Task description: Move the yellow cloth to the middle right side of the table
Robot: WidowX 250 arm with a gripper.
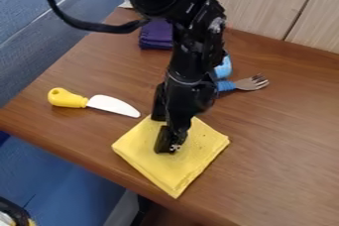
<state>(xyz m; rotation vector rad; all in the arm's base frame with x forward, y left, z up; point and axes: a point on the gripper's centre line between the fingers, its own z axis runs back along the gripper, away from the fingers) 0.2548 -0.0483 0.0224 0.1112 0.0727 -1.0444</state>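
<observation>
The gripper (pixel 163 132) hangs down over the yellow cloth (pixel 192 163), its two fingers parted, one lower and nearer the camera, the other farther back at the cloth's upper-left edge. The nearer fingertip is over the cloth's upper middle; whether it touches the fabric I cannot tell. Folded into a flat square, the cloth lies near the table's front-left edge, with part of its back corner hidden behind the gripper.
A knife (pixel 114 105) with a yellow handle lies left of the cloth on the brown table (pixel 285 145). Behind the arm are a folded purple cloth (pixel 156 35), a fork (pixel 252 83) with a blue handle and a light-blue object (pixel 224 67). A wall borders the back.
</observation>
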